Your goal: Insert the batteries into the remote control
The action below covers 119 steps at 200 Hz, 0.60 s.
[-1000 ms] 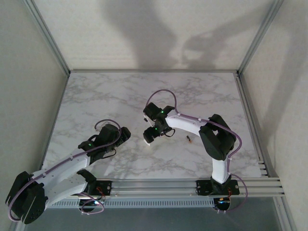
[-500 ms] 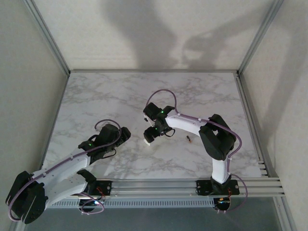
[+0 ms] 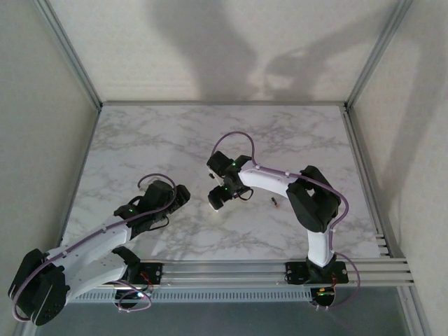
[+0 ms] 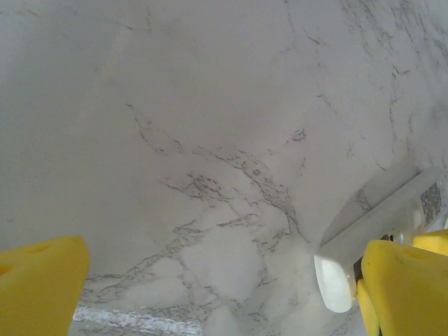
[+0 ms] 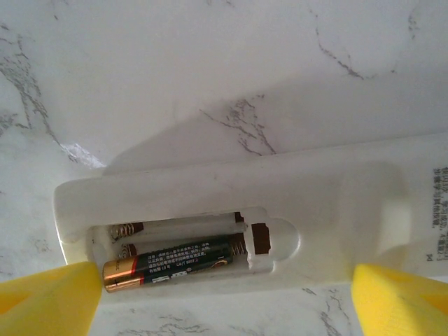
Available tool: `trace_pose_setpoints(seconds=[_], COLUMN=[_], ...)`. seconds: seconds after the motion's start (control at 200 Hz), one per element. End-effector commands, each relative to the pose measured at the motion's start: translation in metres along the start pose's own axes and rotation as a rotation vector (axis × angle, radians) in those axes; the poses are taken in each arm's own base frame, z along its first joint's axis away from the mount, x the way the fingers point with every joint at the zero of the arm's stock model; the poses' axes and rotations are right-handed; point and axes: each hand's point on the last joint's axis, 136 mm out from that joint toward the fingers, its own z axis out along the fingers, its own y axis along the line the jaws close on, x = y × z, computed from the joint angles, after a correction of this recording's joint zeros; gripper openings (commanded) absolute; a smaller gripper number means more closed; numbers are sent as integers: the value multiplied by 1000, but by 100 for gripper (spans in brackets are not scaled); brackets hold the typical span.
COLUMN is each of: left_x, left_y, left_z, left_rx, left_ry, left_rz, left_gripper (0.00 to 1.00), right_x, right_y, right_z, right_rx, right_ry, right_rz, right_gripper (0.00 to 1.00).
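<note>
The white remote control [image 5: 308,203] lies back up on the marble, its battery bay uncovered. One battery [image 5: 168,264] sits in the near slot, tilted, with its coppery end poking out at the left; the far slot shows bare springs. My right gripper [image 5: 224,308] [image 3: 218,199] hovers open over the bay, a yellow finger on each side. A second battery [image 3: 275,203] lies loose on the table to the right. My left gripper [image 4: 220,294] [image 3: 178,195] is open and low over the table. A white rounded end of the remote [image 4: 333,283] rests beside its right finger [image 4: 402,283].
The marble table [image 3: 161,140] has free room at the back and left. Grey walls with metal posts enclose it on three sides. Aluminium rails [image 3: 231,269] carrying the arm bases run along the near edge.
My right gripper has sunk slightly and still partly covers the remote's white end in the top view. The left arm and the loose battery have stayed put.
</note>
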Motion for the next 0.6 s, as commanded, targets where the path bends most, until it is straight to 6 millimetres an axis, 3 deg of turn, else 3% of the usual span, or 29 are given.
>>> trace_pose_setpoints(seconds=[0.0,0.591], left_x=[-4,-3], left_y=[1,1], left_z=[0,-2], left_rx=[1,8], left_ry=[-12,-12], left_rz=[-1,-5], left_gripper=[99,99], right_x=[6,-10], right_y=[6,13], right_z=[9,-11], right_rx=[6,-112], right_ry=[25,-20], right_rz=[-8,82], right_gripper=[92,94])
